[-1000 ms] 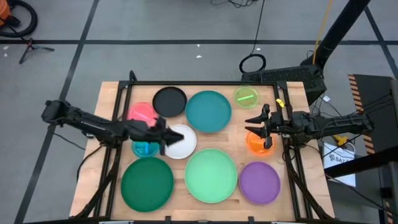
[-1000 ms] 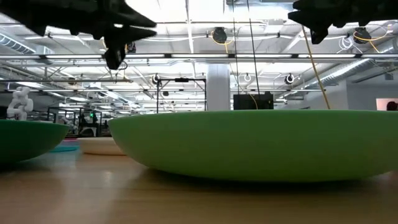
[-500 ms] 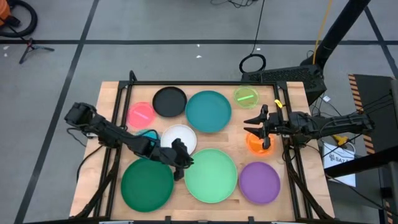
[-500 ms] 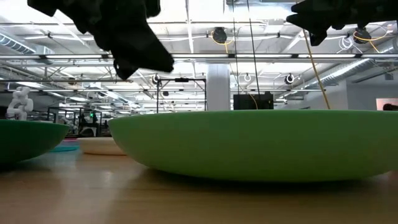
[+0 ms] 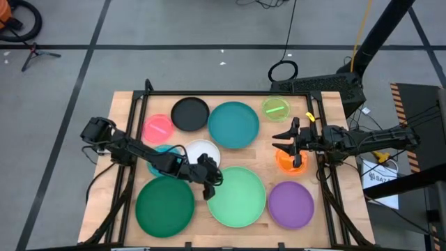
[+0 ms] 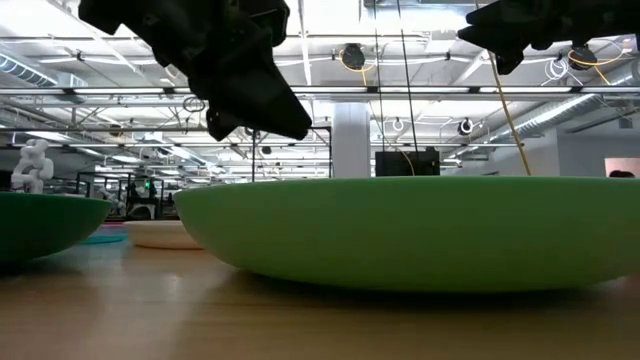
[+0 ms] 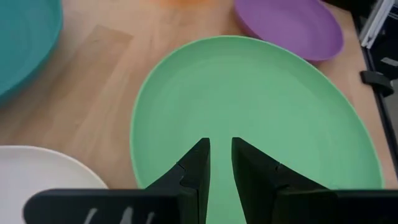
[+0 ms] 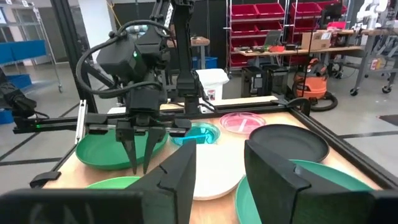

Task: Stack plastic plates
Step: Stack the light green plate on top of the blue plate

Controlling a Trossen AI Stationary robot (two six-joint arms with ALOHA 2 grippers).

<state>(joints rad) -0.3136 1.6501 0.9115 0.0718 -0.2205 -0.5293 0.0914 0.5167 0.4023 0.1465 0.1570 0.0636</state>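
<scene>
Ten round plastic plates lie flat and right side up on the bench, seen from above. Across the upper row, from the left: a small pink plate [image 5: 158, 127], a medium black plate [image 5: 190, 113], a large teal plate [image 5: 234, 125] and a small lime plate [image 5: 276, 108]. In the middle row, a small translucent blue plate [image 5: 161, 151] at the left is mostly hidden, a medium white plate [image 5: 200, 151] lies just beside it, and a small orange plate [image 5: 287, 161] lies at the right. Along the lower edge lie a large dark green plate [image 5: 164, 205], a large mint plate [image 5: 238, 197] and a medium purple plate [image 5: 291, 205]. None is stacked on another.
</scene>
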